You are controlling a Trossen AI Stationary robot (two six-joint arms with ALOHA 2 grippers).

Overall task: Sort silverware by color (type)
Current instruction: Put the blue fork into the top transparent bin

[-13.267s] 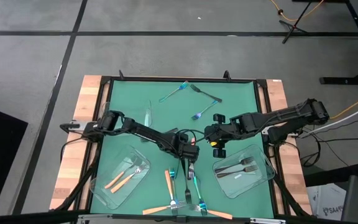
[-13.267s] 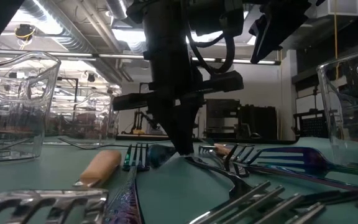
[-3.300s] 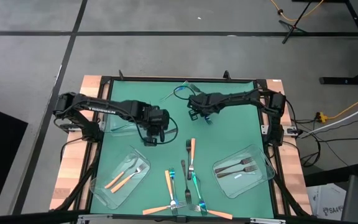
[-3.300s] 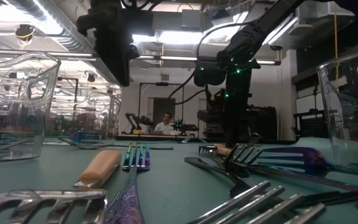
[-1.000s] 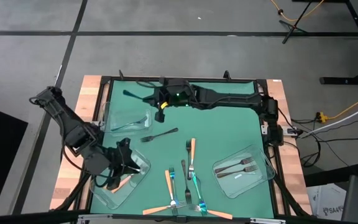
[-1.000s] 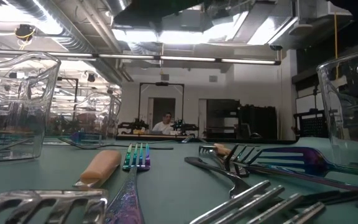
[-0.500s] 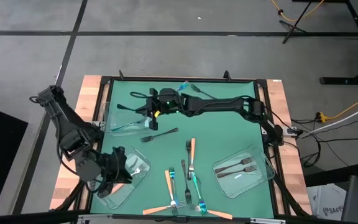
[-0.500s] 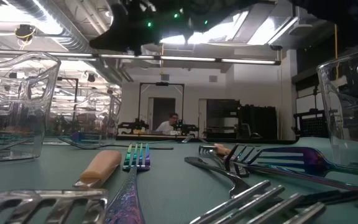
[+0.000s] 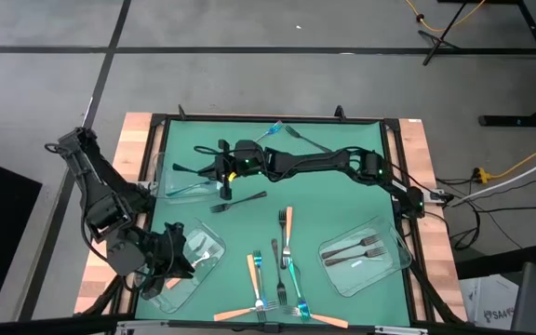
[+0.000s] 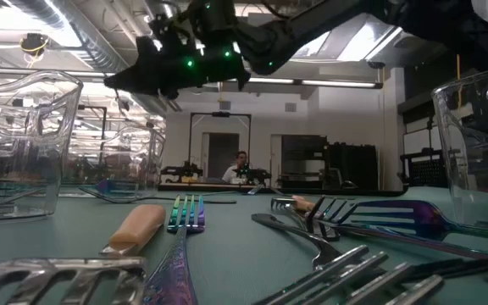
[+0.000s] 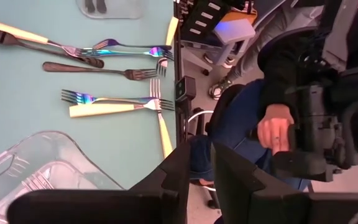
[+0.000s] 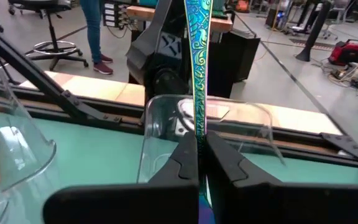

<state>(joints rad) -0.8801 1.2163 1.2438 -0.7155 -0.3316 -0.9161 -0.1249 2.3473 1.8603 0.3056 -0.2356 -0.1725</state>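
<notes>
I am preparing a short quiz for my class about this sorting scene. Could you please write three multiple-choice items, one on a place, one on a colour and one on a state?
1. Where is the right gripper?
A. Over the floor
B. Over the back left tray
C. Under the table

2. What colour are the forks in the front right tray?
A. Orange
B. Dark
C. White

3. In what state is the right gripper?
A. Open and empty
B. Shut on an orange spoon
C. Shut on a blue-teal fork

Key:
1 B, the high view shows the right arm stretched across to that tray.
2 B, both forks there look dark grey-black.
3 C, the right wrist view shows the fork clamped between the fingers.
</notes>
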